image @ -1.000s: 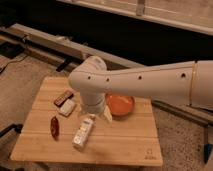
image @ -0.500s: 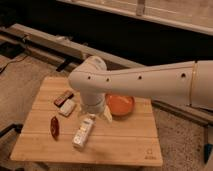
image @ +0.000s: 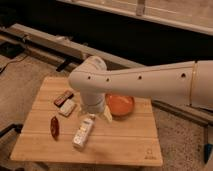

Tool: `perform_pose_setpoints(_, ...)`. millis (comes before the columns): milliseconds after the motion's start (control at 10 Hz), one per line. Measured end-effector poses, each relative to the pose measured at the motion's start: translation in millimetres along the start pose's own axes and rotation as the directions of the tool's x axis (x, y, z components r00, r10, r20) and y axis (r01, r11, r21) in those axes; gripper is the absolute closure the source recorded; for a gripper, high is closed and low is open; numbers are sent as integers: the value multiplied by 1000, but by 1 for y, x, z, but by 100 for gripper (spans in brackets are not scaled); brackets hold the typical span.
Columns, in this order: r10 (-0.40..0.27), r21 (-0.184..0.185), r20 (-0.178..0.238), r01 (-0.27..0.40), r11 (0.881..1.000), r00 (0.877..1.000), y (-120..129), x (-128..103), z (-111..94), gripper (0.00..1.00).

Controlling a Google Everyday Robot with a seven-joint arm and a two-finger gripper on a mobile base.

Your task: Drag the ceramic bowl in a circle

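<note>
Looks barely begun, with the whole circle left to drag. Shows the gripper (image: 100, 116), fingers spread wide and holding nothing, just left of the ceramic bowl (image: 120, 105), at its rim. Leaves bare table (image: 125, 145) in front of the bowl. Keeps a white packet (image: 82, 134) near its front-left. Puts the table's back edge close behind it.

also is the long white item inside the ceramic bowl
No, the long white item lies on the wooden table, apart from the ceramic bowl; the gripper hangs at the bowl's left edge.
</note>
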Motion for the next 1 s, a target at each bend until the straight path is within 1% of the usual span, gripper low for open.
perform_pose_setpoints(300, 0, 0, 0, 0, 1000, 1000, 0, 0, 0, 20)
perform_pose_setpoints(400, 5, -2, 5, -5, 1000, 1000, 1, 1, 1, 20)
perform_pose_setpoints(500, 13, -6, 18, -13, 1000, 1000, 5, 4, 6, 20)
perform_pose_setpoints(600, 31, -14, 27, -31, 999, 999, 20, 16, 19, 20)
perform_pose_setpoints(800, 56, -15, 28, -56, 998, 998, 41, 41, 37, 20)
perform_pose_setpoints(900, 74, -10, 28, -74, 997, 997, 52, 58, 50, 20)
perform_pose_setpoints(1000, 106, 0, 26, -106, 994, 994, 71, 83, 69, 20)
